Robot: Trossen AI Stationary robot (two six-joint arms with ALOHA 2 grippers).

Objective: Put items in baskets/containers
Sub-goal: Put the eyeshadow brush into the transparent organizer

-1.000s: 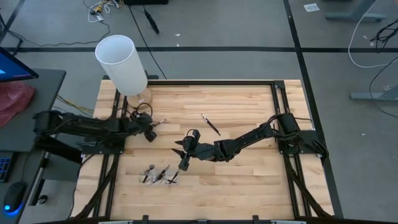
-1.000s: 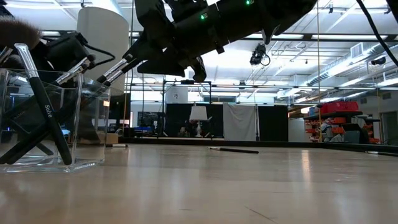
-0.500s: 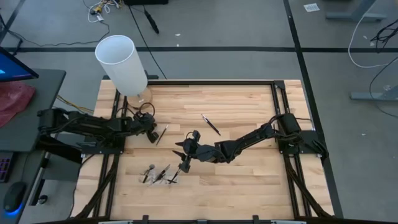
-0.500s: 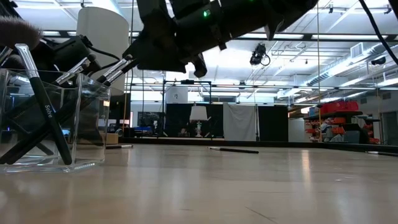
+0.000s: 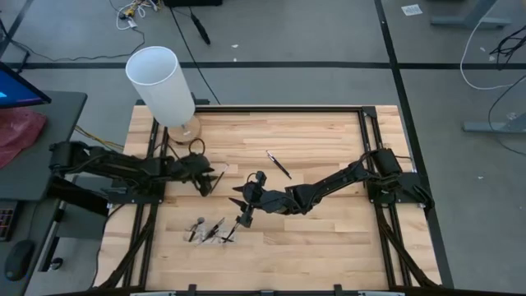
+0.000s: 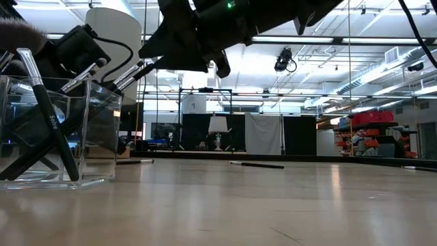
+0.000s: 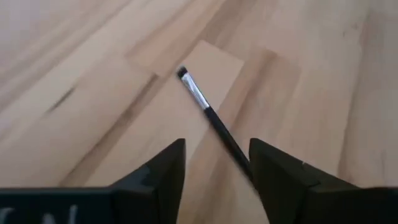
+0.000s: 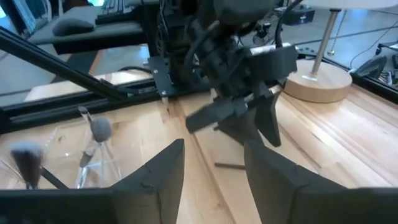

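Reaching for a loose brush is the step in hand. In the low view, nearest the camera at the left edge of the frame, the clear tray point(image 6: 58, 140) already holds several brushes point(image 6: 48, 123) standing at a slant. Just past it the left gripper point(image 7: 216, 163) hangs low over the tabletop point(image 5: 320, 140), jaws a little under half open and empty, with one black brush point(image 7: 208, 115) lying flat between them (its silver collar and tip point away from the wrist). The right gripper point(image 8: 211, 162), a little left of centre in the high view, also has its jaws parted and holds nothing. Farther back, another brush point(image 5: 279, 164) lies alone toward the upper middle of the wood. Next, I judge, the left jaws must drop, close on the handle, then carry it to the tray.
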